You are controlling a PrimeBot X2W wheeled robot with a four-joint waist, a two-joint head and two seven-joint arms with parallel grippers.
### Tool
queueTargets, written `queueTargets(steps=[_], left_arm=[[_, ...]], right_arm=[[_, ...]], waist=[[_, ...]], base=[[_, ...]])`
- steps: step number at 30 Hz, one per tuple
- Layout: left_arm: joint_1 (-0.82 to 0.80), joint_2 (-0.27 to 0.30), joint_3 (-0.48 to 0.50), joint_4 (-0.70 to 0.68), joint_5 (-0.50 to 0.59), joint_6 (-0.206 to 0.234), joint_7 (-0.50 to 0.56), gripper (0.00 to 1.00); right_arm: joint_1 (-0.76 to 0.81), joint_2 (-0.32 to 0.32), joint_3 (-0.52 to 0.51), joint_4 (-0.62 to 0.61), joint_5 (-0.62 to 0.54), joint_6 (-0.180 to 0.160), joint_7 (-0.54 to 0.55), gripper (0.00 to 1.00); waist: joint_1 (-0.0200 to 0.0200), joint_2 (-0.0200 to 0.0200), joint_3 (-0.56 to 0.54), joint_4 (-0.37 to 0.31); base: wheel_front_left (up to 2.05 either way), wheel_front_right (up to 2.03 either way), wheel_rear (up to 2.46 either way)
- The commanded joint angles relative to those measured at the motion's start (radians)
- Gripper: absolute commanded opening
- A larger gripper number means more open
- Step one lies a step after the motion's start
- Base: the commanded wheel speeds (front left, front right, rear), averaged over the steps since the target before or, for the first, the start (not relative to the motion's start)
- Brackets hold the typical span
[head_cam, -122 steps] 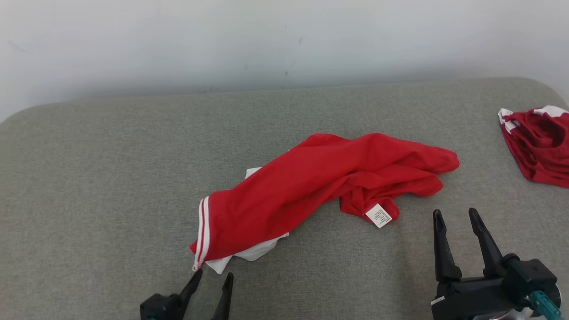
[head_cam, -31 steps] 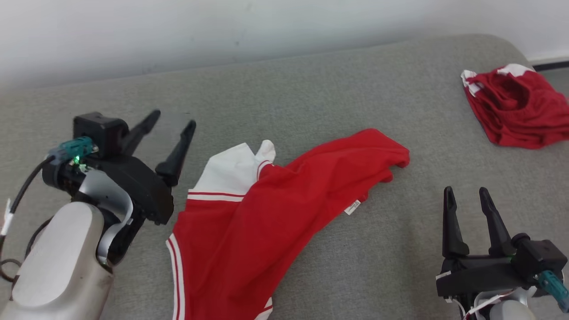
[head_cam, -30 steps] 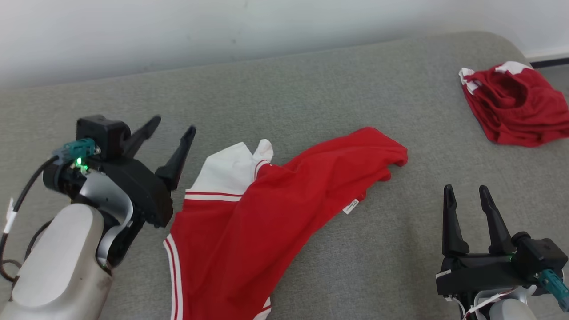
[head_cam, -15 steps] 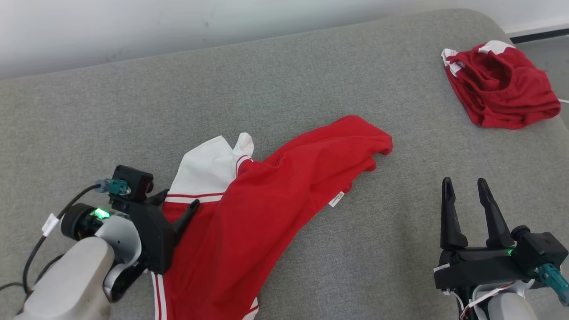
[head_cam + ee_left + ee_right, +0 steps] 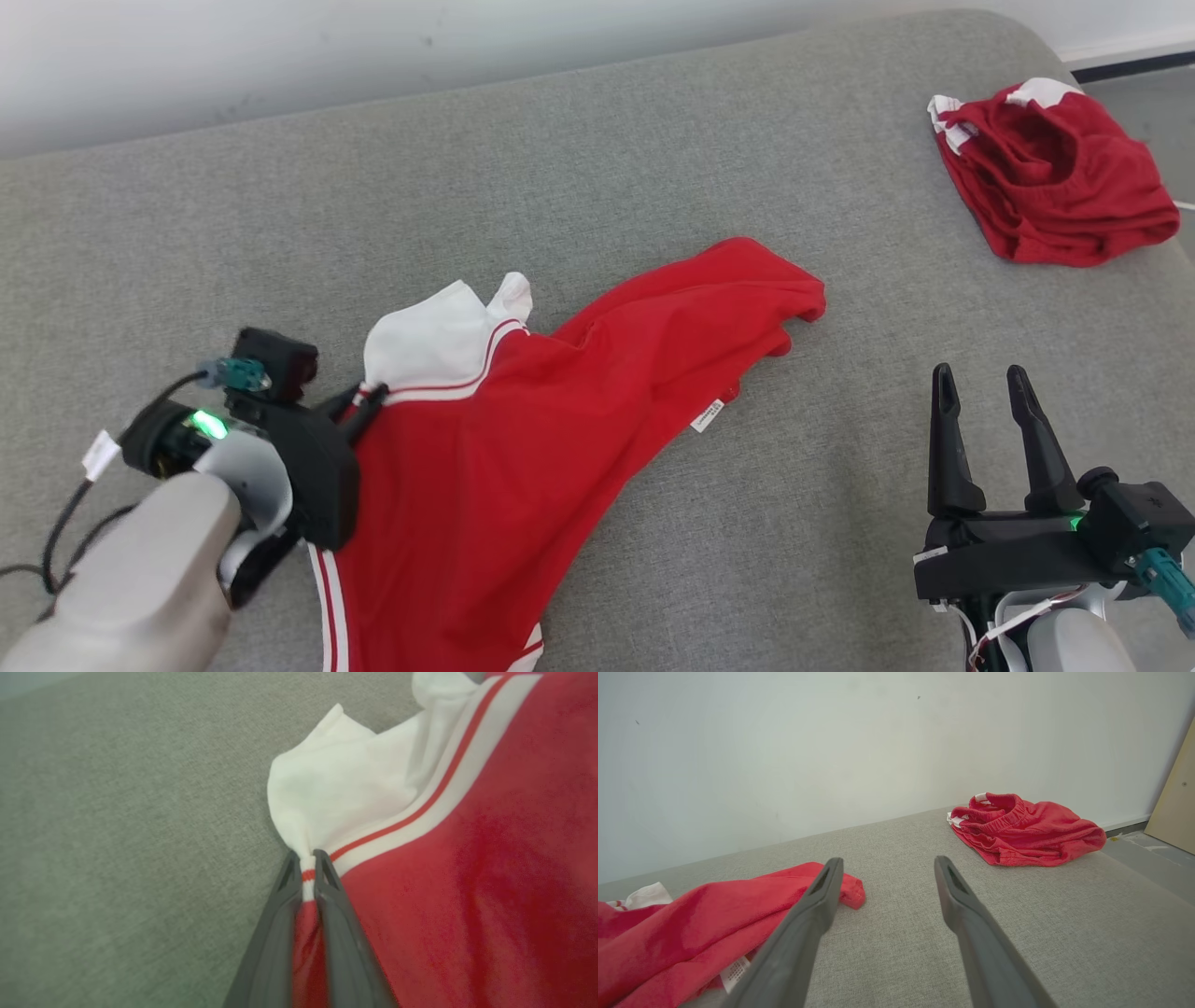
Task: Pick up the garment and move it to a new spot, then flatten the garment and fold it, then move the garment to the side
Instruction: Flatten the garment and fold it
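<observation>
Pinching tight, the left claw [image 5: 366, 401] holds the red shirt [image 5: 560, 401] by its white and red striped edge, at the lower left of the head view. In the left wrist view that stripy bit is squeezed between its two dark fingers [image 5: 275, 933]. The shirt lies crumpled from the bottom middle up to the middle of the grey cushion [image 5: 560, 140]. At the lower right, the right claw [image 5: 978, 373] is wide apart and holds nothing. Bunched red shorts [image 5: 1055, 187] sit at the upper right.
</observation>
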Motion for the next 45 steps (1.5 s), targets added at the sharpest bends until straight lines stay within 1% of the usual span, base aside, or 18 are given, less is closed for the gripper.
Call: queueTargets(steps=[1,7,10,11,14,17,18,19,20,23,27,30,34,35,40,45], left_arm=[[-0.013,0.009,-0.006,0.016,-0.011,0.004,-0.011,0.0],[-0.133,0.019,0.053,0.061,-0.003,0.007,-0.15,0.0],[-0.191,0.027,0.087,0.094,0.006,0.023,-0.217,0.0],[-0.221,0.032,0.105,0.115,0.012,0.037,-0.263,0.0],[-0.24,0.037,0.121,0.156,0.017,0.045,-0.301,0.0],[-0.244,0.039,0.114,0.199,0.033,0.047,-0.32,0.0],[-0.243,0.037,0.109,0.212,0.039,0.045,-0.324,0.26],[-0.243,0.034,0.104,0.223,0.048,0.042,-0.328,0.57],[-0.243,0.029,0.102,0.232,0.052,0.04,-0.333,1.0],[-0.243,0.021,0.099,0.248,0.068,0.037,-0.345,1.0],[-0.226,0.022,0.141,0.218,0.073,0.04,-0.352,1.0],[-0.177,0.032,0.216,0.13,0.085,0.058,-0.352,1.0],[-0.071,0.041,0.31,-0.023,0.137,0.094,-0.351,1.0],[-0.071,0.041,0.31,-0.023,0.137,0.094,-0.351,1.0],[0.103,0.02,0.43,-0.206,0.179,0.135,-0.351,1.0],[0.273,-0.012,0.508,-0.355,0.225,0.17,-0.351,1.0]], right_arm=[[0.002,0.002,-0.001,-0.003,-0.007,-0.003,-0.005,1.0],[-0.002,0.002,0.001,-0.005,-0.016,-0.003,-0.005,1.0],[-0.003,0.002,-0.001,-0.006,-0.022,-0.003,-0.005,1.0],[-0.003,0.002,-0.001,-0.008,-0.024,-0.003,-0.005,1.0],[-0.005,0.002,-0.001,-0.009,-0.024,-0.003,-0.005,1.0],[-0.007,0.002,0.001,-0.012,-0.023,-0.003,-0.005,1.0],[-0.008,0.002,0.001,-0.011,-0.023,-0.003,-0.005,1.0],[-0.009,0.002,0.001,-0.01,-0.024,-0.003,-0.005,1.0],[-0.011,0.002,0.002,-0.008,-0.025,-0.003,-0.005,1.0],[-0.01,0.002,0.003,-0.004,-0.029,-0.003,-0.005,1.0],[0.002,0.002,0.0,0.001,-0.036,-0.003,-0.005,1.0],[0.017,0.002,-0.004,0.002,-0.04,-0.003,-0.005,1.0],[0.037,0.002,-0.005,0.002,-0.045,-0.003,-0.005,1.0],[0.037,0.002,-0.005,0.002,-0.045,-0.003,-0.005,1.0],[0.064,0.002,-0.004,0.002,-0.05,-0.003,-0.005,1.0],[0.085,0.001,-0.002,0.0,-0.058,-0.003,-0.005,1.0]], waist=[[0.0,-0.0001,-0.005,0.007],[0.0,-0.0001,-0.015,0.018],[0.0,-0.0001,-0.015,0.019],[0.0,-0.0001,-0.014,0.017],[0.0,-0.0001,-0.009,0.011],[0.0,-0.0001,-0.002,0.009],[0.0,-0.0001,-0.001,0.009],[0.0,-0.0001,0.0,0.01],[0.0,-0.0001,-0.001,0.013],[0.0,-0.0001,-0.016,0.025],[0.0,-0.0001,-0.054,0.045],[0.0,-0.0001,-0.084,0.066],[0.0,-0.0001,-0.121,0.1],[0.0,-0.0001,-0.121,0.1],[0.0,-0.0001,-0.161,0.147],[0.0,-0.0001,-0.193,0.19]], base=[[0.0,0.0,0.0],[0.0,0.0,0.0],[0.0,0.0,0.0],[0.0,0.0,0.0],[0.0,0.0,0.0],[0.0,0.0,0.0],[0.0,0.0,0.0],[0.0,0.0,0.0],[0.0,0.0,0.0],[0.0,0.0,0.0],[0.0,0.0,0.0],[0.0,0.0,0.0],[0.0,0.0,0.0],[0.0,0.0,0.0],[0.0,0.0,0.0],[0.0,0.0,0.0]])
